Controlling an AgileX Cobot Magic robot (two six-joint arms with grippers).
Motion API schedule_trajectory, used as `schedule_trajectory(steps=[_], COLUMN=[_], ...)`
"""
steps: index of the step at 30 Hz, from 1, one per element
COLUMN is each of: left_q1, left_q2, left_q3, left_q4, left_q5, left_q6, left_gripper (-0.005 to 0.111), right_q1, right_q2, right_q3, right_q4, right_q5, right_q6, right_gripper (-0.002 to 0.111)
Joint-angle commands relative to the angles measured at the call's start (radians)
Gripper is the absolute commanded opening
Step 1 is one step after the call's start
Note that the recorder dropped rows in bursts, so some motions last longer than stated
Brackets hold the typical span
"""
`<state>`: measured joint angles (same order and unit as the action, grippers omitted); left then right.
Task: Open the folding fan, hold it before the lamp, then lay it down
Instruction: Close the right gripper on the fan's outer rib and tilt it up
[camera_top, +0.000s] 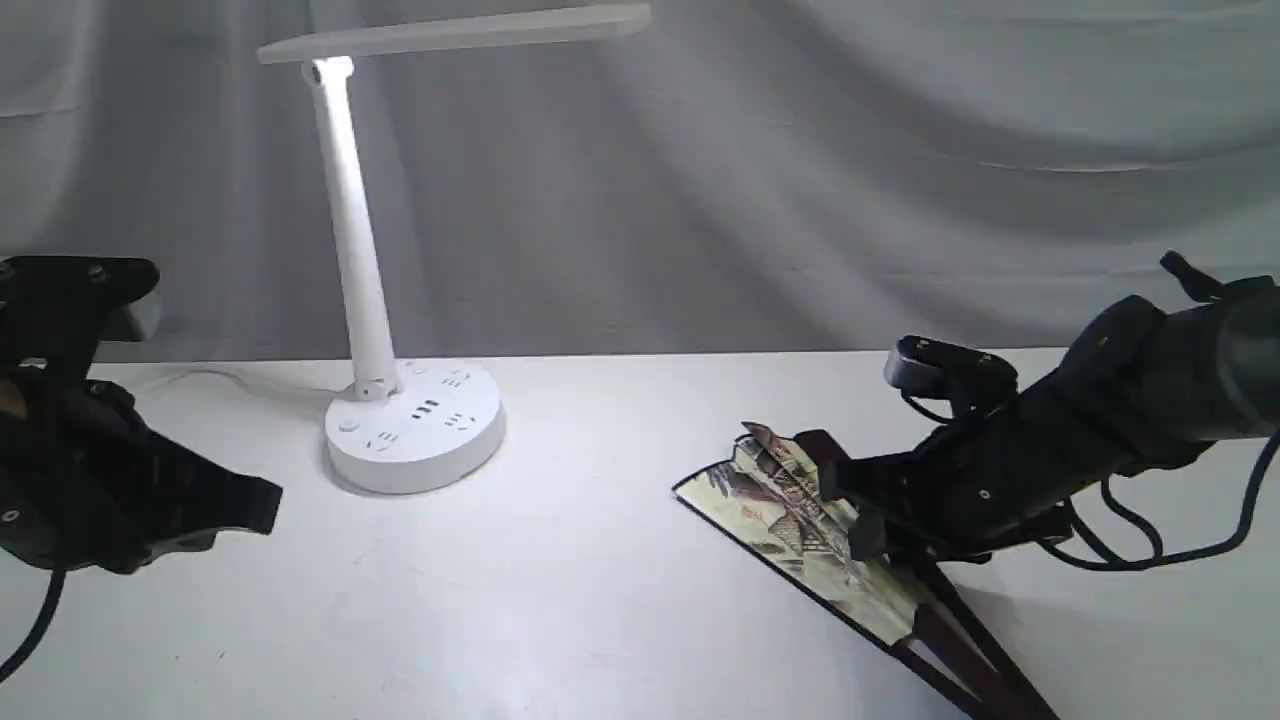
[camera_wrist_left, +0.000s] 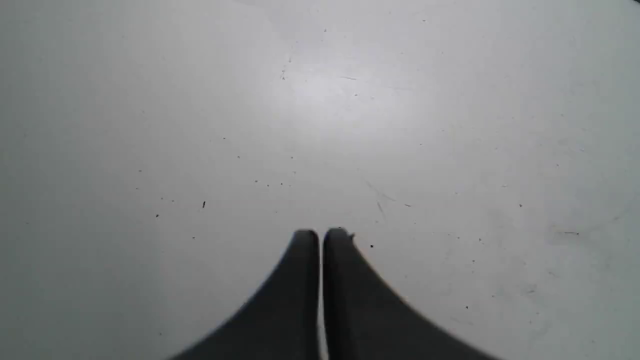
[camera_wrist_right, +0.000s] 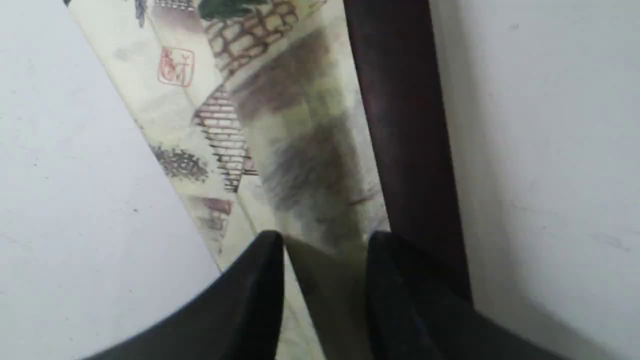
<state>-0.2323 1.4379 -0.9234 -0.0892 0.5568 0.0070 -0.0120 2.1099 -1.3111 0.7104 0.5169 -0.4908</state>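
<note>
My right gripper (camera_wrist_right: 325, 270) is down on the folding fan (camera_top: 800, 530), which lies part-way spread on the white table (camera_top: 560, 600) at the near right. Its painted paper leaf points towards the far left and its dark maroon ribs (camera_top: 960, 640) run off to the near right. In my right wrist view the two black fingers (camera_wrist_right: 260, 295) stand a little apart with a fold of the cream paper between them, and the dark guard (camera_wrist_right: 400, 125) runs just beside one finger. I cannot tell whether they press on the paper. A small red seal (camera_wrist_right: 176, 67) shows on the leaf.

My left gripper (camera_wrist_left: 320, 235) hangs over bare table at the far left side, well apart from the fan. Its fingers are together, with only a hairline gap, and hold nothing.

The lamp (camera_top: 415, 430) stands at the far left of centre, between my two arms. Its round base is on the table, its stem (camera_top: 350, 230) is upright and its light bar (camera_top: 450, 35) reaches right.
</note>
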Motion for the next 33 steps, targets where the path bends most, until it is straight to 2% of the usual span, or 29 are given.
schedule_trajectory(steps=[1,12,26,33], left_q1=[-0.006,-0.006,-0.006,-0.006], left_q2=[-0.002,-0.002,-0.002,-0.002], left_q3=[-0.007,-0.007,-0.007,-0.007], left_q4=[-0.005,-0.008,-0.008,-0.008], left_q5=[0.001,0.007,0.011,0.011], left_q6=[0.001,0.001,0.001,0.001], left_gripper=[0.000,0.000,0.000,0.000], right_q1=[0.005,0.084,0.080,0.076], right_q2=[-0.011,-0.011,-0.089,-0.127], right_q3=[0.006,0.006,0.006,0.006], right_q4=[0.021,0.041,0.072,-0.021], right_q5=[0.009,-0.015,-0.060,-0.022], right_q6=[0.006,-0.043,-0.087,-0.039], right_gripper=[0.029,0.029,0.029,0.029])
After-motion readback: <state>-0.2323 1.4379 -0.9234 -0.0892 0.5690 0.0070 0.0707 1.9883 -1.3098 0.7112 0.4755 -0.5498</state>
